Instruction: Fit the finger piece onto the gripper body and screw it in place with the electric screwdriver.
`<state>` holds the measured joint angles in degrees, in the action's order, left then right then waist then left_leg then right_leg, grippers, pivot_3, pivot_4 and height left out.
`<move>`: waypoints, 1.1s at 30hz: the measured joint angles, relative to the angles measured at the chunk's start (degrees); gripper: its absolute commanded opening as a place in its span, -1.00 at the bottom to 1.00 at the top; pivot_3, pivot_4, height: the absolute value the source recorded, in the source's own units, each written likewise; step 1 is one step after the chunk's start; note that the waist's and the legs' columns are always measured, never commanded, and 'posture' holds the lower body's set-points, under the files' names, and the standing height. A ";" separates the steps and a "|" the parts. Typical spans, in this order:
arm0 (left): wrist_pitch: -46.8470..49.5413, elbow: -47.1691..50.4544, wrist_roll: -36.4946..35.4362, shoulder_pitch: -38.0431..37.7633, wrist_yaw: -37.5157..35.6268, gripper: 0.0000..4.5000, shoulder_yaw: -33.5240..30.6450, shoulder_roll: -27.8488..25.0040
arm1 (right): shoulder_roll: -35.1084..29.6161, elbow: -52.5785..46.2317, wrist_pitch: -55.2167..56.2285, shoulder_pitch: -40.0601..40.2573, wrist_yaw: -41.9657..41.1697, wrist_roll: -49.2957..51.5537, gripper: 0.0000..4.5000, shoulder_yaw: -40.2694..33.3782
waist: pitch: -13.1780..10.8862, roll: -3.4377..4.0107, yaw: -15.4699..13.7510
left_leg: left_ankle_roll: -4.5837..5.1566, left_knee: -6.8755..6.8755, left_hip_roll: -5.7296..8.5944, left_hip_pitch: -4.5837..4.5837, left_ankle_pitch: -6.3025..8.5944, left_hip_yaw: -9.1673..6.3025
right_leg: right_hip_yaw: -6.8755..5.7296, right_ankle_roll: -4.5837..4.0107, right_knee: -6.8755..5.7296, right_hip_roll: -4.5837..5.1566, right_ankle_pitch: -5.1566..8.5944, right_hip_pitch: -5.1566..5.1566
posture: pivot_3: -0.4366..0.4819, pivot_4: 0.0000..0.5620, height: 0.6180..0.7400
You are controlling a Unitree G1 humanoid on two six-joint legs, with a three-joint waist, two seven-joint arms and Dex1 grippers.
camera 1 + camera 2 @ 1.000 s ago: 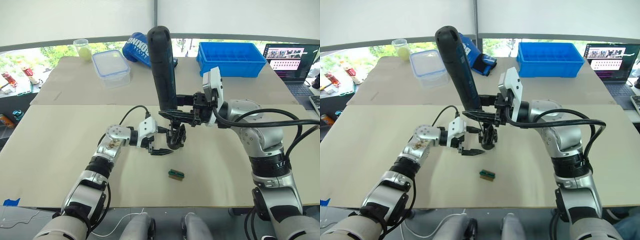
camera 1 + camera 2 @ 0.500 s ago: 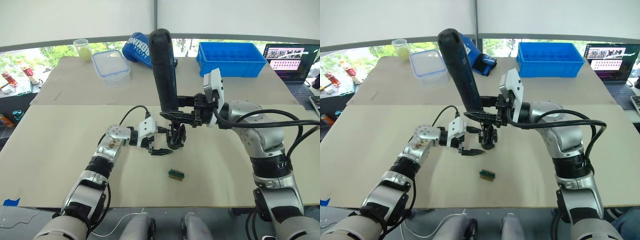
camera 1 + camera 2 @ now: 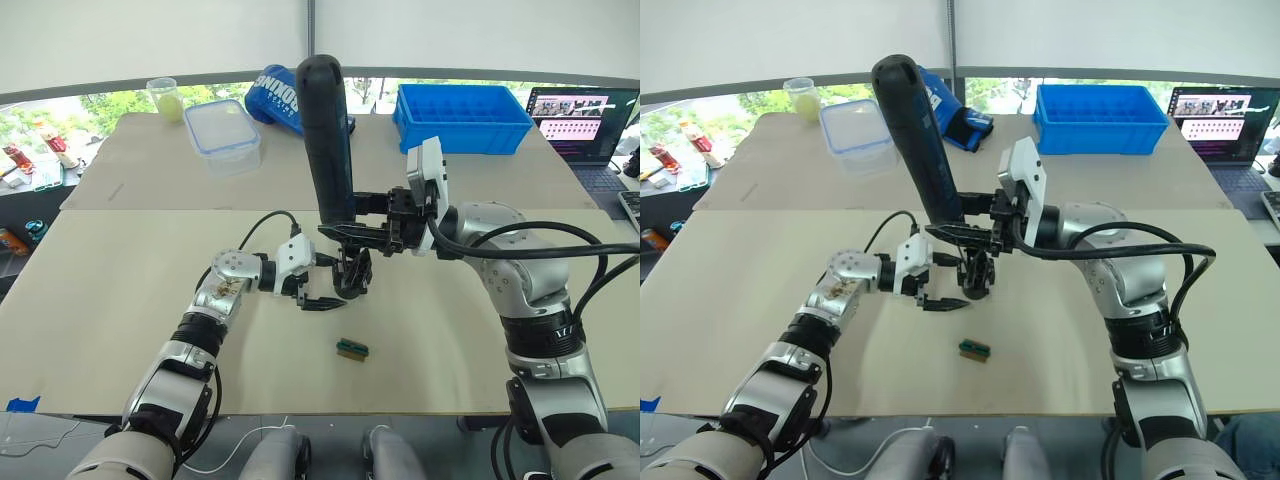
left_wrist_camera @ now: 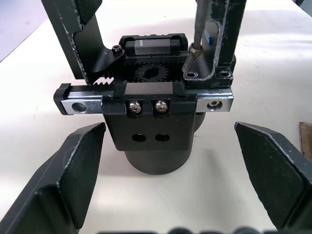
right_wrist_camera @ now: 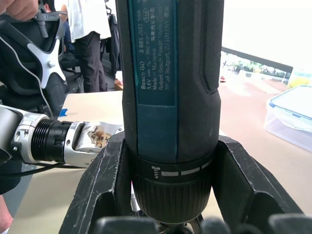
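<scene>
The gripper body point(image 3: 352, 276) stands upright mid-table, its gear and rail facing my left wrist camera point(image 4: 151, 131). On its rail stands the black finger piece point(image 4: 228, 34). The electric screwdriver point(image 3: 328, 140) is held upright over it, my right gripper point(image 3: 362, 228) shut on the lower handle point(image 5: 170, 73). Its silver bit point(image 4: 197, 29) comes down onto a screw at the finger piece's base. My left gripper point(image 3: 322, 286) is open, one finger point(image 4: 63, 180) on each side of the body's base, with a gap on both sides.
A small green-and-black block point(image 3: 351, 348) lies in front of the body. At the back stand a clear lidded container point(image 3: 224, 128), a cup point(image 3: 163, 97), a blue bag point(image 3: 275, 92) and a blue bin point(image 3: 462, 115). A laptop point(image 3: 582, 120) sits far right.
The top of the screwdriver has swayed slightly to the right and back. The gripper body and my left gripper have stayed where they were.
</scene>
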<state>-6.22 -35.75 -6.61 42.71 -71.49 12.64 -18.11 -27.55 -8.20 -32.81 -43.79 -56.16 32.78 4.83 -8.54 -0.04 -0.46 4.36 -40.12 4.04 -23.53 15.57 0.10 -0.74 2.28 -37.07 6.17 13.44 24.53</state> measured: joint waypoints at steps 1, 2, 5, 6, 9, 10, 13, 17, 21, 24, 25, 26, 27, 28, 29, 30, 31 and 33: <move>0.00 0.00 0.00 0.00 0.00 1.00 0.00 0.01 | 0.00 -0.06 -0.10 -0.11 0.04 0.01 -0.15 -0.01 | 0.00 0.00 0.00 | 0.00 0.00 0.00 0.00 0.00 0.00 | 0.00 0.00 0.00 0.00 0.00 0.00 | -0.05 -0.47 1.00; -0.01 0.00 0.00 0.00 0.01 1.00 0.00 0.01 | 0.00 -0.27 -0.17 -0.14 0.06 0.05 -0.15 -0.01 | 0.00 0.00 -0.01 | 0.00 0.00 0.00 0.00 0.00 0.00 | 0.00 0.00 0.00 0.00 0.00 0.00 | -0.05 -0.47 1.00; -0.01 0.00 0.00 0.00 0.02 1.00 0.00 0.01 | 0.00 -0.41 -0.24 -0.14 0.05 0.08 -0.15 -0.01 | 0.00 0.00 -0.03 | 0.00 0.00 0.00 0.00 0.00 0.00 | 0.00 0.00 0.00 0.00 0.00 0.00 | -0.05 -0.47 1.00; -0.01 0.00 0.00 0.00 0.02 1.00 0.00 0.01 | 0.00 -0.41 -0.24 -0.14 0.05 0.08 -0.15 -0.01 | 0.00 0.00 -0.02 | 0.00 0.00 0.00 0.00 0.00 0.00 | 0.00 0.00 0.00 0.00 0.00 0.00 | -0.05 -0.47 1.00; -0.02 0.00 0.00 0.00 0.03 1.00 0.00 0.01 | -0.01 -0.40 -0.24 -0.13 0.07 0.07 -0.15 0.00 | 0.00 0.00 0.00 | 0.00 0.00 0.00 0.00 0.00 0.00 | 0.00 0.00 0.00 0.00 0.00 0.00 | -0.05 -0.47 1.00; -0.02 0.00 0.00 0.00 0.04 1.00 0.00 0.01 | 0.00 -0.40 -0.24 -0.13 0.07 0.07 -0.15 0.00 | 0.00 0.00 0.00 | 0.00 0.00 0.00 0.00 0.00 0.00 | 0.00 0.00 0.00 0.00 0.00 0.00 | -0.05 -0.47 1.00; -0.02 0.00 0.00 0.00 0.04 1.00 0.00 0.01 | -0.01 -0.40 -0.24 -0.11 0.07 0.06 -0.15 0.00 | 0.00 0.00 -0.01 | 0.00 0.00 0.00 0.00 0.00 0.00 | 0.00 0.00 0.00 0.00 0.00 0.00 | -0.05 -0.47 1.00; -0.02 0.00 0.00 0.00 0.04 1.00 0.00 0.01 | -0.01 -0.39 -0.24 0.24 0.04 0.03 -0.15 0.00 | 0.00 0.00 -0.02 | 0.00 0.00 0.00 0.00 0.00 0.00 | 0.00 0.00 0.00 0.00 0.00 0.00 | -0.05 -0.47 1.00; -0.02 0.00 0.00 0.00 0.03 1.00 0.00 0.01 | -0.04 -0.38 -0.24 0.36 0.00 0.02 -0.15 0.00 | 0.00 0.00 0.00 | 0.00 0.00 0.00 0.00 0.00 0.00 | 0.00 0.00 0.00 0.00 0.00 0.00 | -0.05 -0.47 1.00; -0.02 0.00 0.00 0.00 0.02 1.00 0.00 0.00 | -0.07 -0.37 -0.24 0.69 -0.05 0.01 -0.15 0.00 | 0.00 0.00 -0.03 | 0.00 0.00 0.00 0.00 0.00 0.00 | 0.00 0.00 0.00 0.00 0.00 -0.01 | -0.05 -0.47 1.00; -0.02 0.00 0.00 0.00 0.02 1.00 0.00 0.00 | -0.07 -0.37 -0.24 0.89 -0.05 -0.01 -0.15 0.00 | 0.00 0.00 -0.03 | 0.00 0.00 0.00 0.00 0.00 0.00 | 0.00 0.00 0.00 0.00 0.00 -0.01 | -0.05 -0.47 1.00; -0.02 0.00 0.00 0.00 0.02 1.00 0.00 0.00 | -0.07 -0.34 -0.24 1.07 -0.06 -0.02 -0.15 0.01 | 0.00 0.00 -0.03 | 0.00 0.00 0.00 0.00 0.00 0.00 | 0.00 0.00 0.00 0.00 0.00 -0.01 | -0.05 -0.47 1.00; -0.02 0.00 0.00 0.00 0.02 1.00 0.00 0.00 | -0.07 -0.34 -0.24 1.23 -0.07 -0.02 -0.15 0.00 | 0.00 0.00 -0.02 | 0.00 0.00 0.00 0.00 0.00 0.00 | 0.00 0.00 0.00 0.00 0.00 -0.01 | -0.05 -0.47 1.00; -0.03 0.00 0.00 0.00 0.03 1.00 0.00 0.00 | -0.07 -0.33 -0.24 1.32 -0.08 -0.02 -0.15 0.00 | 0.00 0.00 -0.01 | 0.00 0.00 0.00 0.00 0.00 0.00 | 0.00 0.00 0.00 0.00 0.00 -0.01 | -0.05 -0.47 1.00; -0.03 0.00 0.00 0.00 0.03 1.00 0.00 0.01 | -0.07 -0.34 -0.23 1.33 -0.10 -0.02 -0.15 0.00 | 0.00 0.00 -0.01 | 0.00 0.00 0.00 0.00 0.00 0.00 | 0.00 0.00 0.00 0.00 0.00 -0.01 | -0.05 -0.47 1.00; -0.05 0.00 0.00 0.00 0.03 1.00 0.00 0.01 | -0.07 -0.34 -0.23 1.33 -0.12 -0.02 -0.15 0.00 | 0.00 0.00 0.00 | 0.00 0.00 0.00 0.00 0.00 0.00 | 0.00 0.00 0.00 0.00 0.00 -0.01 | -0.05 -0.47 1.00; -0.06 0.00 0.00 0.00 0.03 1.00 0.00 0.01 | -0.07 -0.34 -0.23 1.33 -0.12 -0.02 -0.15 0.00 | 0.00 0.00 -0.01 | 0.00 0.00 0.00 0.00 0.00 0.00 | 0.00 0.00 0.00 0.00 0.00 0.00 | -0.05 -0.47 1.00; -0.09 0.00 0.00 0.00 0.04 1.00 0.00 0.01 | -0.07 -0.34 -0.23 1.34 -0.11 -0.02 -0.15 0.00 | 0.00 0.00 -0.02 | 0.00 0.00 0.00 0.00 0.00 0.00 | 0.00 0.00 0.00 0.00 0.00 -0.01 | -0.05 -0.47 1.00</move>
<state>-6.31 -35.76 -6.61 42.71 -71.45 12.64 -18.11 -27.62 -8.54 -33.04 -42.45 -56.27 32.76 4.83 -8.54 -0.04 -0.48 4.36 -40.12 4.04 -23.53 15.57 0.10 -0.74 2.28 -37.07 6.17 13.44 24.53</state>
